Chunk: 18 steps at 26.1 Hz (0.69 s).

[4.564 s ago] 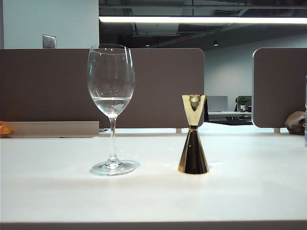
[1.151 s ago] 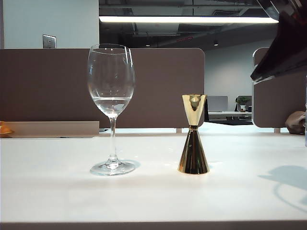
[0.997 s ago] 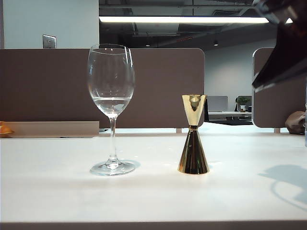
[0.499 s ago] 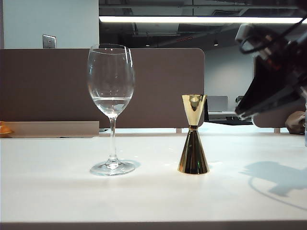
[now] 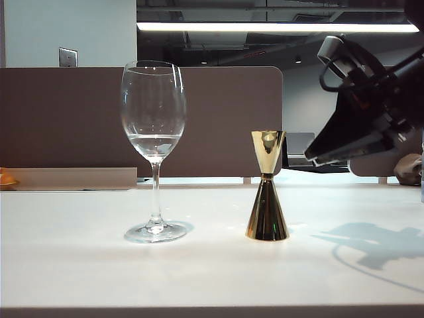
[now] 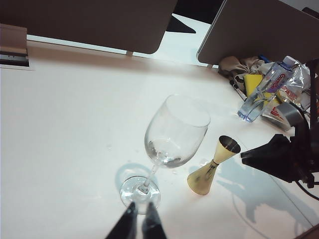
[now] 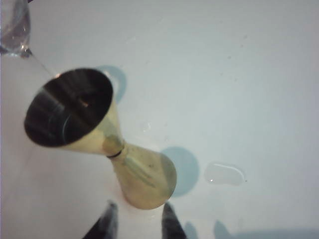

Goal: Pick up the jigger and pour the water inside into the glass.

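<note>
Right end effector point(image 7: 137, 219) lower and nearer jigger point(image 7: 97, 137) than before, fingers parted, left end effector point(image 6: 139, 224) closed away from glass point(image 6: 167, 144)

- The jigger point(image 5: 267, 189) and the glass point(image 5: 154, 146) stand apart on the table point(image 5: 212, 271), with a bare gap between them.
- The right gripper point(image 7: 135, 219) hangs beside the jigger's upper half, jaws parted.
- The left gripper point(image 6: 138, 224) hangs well above the table.
</note>
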Tool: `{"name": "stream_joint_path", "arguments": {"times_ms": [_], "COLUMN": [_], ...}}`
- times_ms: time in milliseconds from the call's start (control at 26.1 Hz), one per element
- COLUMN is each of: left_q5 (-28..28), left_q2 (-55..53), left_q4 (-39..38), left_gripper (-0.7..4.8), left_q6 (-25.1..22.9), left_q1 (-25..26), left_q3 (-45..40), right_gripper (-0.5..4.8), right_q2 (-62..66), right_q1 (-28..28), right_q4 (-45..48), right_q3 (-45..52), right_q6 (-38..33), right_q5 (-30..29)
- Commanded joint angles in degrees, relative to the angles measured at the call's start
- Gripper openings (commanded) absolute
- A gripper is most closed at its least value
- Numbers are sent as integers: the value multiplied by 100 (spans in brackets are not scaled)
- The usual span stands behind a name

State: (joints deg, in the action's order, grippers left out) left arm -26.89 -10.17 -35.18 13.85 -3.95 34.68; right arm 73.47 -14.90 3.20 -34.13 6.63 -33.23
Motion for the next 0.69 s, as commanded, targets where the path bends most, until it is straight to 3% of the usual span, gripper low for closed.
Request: {"name": "stream_joint_path", "arguments": {"times_ms": [38,345,460,575,690], "left_q5": [-13,-20,-35,-35,-35], "left_q2": [0,0,0,0,0], "left_q4": [48,46,35,22,-11], "left_gripper": [26,26,26,26,26], "left_q6": [11,13,13,13,11], "left_q1": [2,2,2,2,2], "left_q3": [22,22,22,22,22], "right_gripper": [122,124,161,163,218], "right_q2": [-11,66,162,278,518], "right_q1": [-87,-678,-839,-857,-855], "right_q4": [555,1613,1797,1816,1926], "right_q3": [256,813,852,852,850], "right_q6": [-114,-105,-105,-111,-111], "right_q5": [-114,343,540,623,645]}}
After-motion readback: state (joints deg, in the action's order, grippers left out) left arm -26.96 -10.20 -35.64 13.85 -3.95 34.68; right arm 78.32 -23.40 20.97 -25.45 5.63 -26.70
